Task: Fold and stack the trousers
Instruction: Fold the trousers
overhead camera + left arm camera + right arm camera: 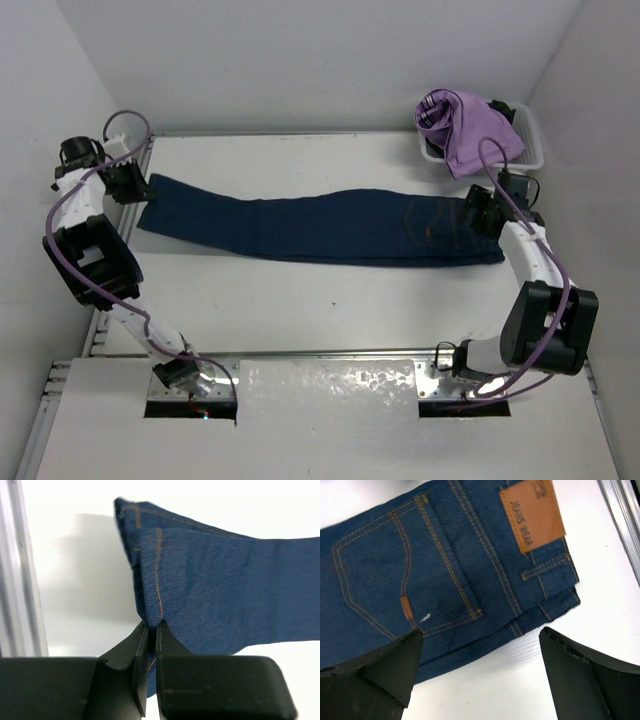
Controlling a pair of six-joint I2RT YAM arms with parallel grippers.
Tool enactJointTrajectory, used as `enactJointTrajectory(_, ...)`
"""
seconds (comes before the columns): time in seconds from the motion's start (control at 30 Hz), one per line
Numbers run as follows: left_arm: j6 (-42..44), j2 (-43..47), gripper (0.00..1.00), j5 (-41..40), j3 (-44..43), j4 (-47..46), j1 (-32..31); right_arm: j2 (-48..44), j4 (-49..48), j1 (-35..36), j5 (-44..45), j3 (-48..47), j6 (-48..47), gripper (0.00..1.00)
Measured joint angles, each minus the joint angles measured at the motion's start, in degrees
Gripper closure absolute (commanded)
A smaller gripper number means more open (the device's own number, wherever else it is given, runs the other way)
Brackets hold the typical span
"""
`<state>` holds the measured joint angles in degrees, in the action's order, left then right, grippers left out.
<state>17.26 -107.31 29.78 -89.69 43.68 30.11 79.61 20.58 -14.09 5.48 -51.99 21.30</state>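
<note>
The trousers [320,228], dark navy jeans folded lengthwise, lie across the table from the left edge to the right. My left gripper [137,188] is shut on the leg hem of the trousers [210,590] at the far left, its jaws pinching the orange-stitched seam, and the left gripper [151,626] holds the cloth slightly raised. My right gripper [483,212] hangs open over the waistband end. In the right wrist view the trousers [445,565] show a tan patch [532,514] and a back pocket, and the right gripper [480,645] stands wide over bare table beside the waist edge.
A white basket [530,150] at the back right holds a lilac-purple garment [465,125]. A metal rail [22,570] runs along the table's left edge, and another rail [622,515] along the right. White walls close in on three sides.
</note>
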Motion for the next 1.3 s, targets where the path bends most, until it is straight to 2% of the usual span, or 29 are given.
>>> enactJointTrajectory(0.2,-0.2,2.2,1.00,3.1,-2.3,1.4,-0.2,1.0,0.0,6.3,1.8,-0.8,-1.8,0.06)
enactJointTrajectory(0.37,-0.2,2.6,1.00,5.5,-1.7,2.1,-3.5,3.5,-0.8,11.3,2.0,-2.8,-2.5,0.06)
enactJointTrajectory(0.47,-1.5,3.0,1.00,8.1,-1.9,0.9,-8.6,4.9,-1.3,13.2,1.6,-3.8,-2.4,0.06)
enactJointTrajectory(0.6,-5.6,3.0,1.00,11.4,-6.6,-1.2,-15.5,5.5,-1.6,13.4,0.3,-3.9,-1.3,0.06)
enactJointTrajectory(0.8,-13.9,3.1,1.00,15.4,-10.9,-10.3,-24.7,5.5,-2.2,13.3,-2.3,-3.9,1.0,0.05)
enactJointTrajectory(1.13,-18.8,-0.4,1.00,13.1,-10.8,-15.8,-44.2,3.1,-2.1,13.3,-4.5,-3.8,1.6,0.05)
enactJointTrajectory(1.3,-19.5,-4.2,1.00,11.1,-10.8,-17.2,-50.1,-0.1,-2.4,13.1,-4.6,-2.4,1.6,0.05)
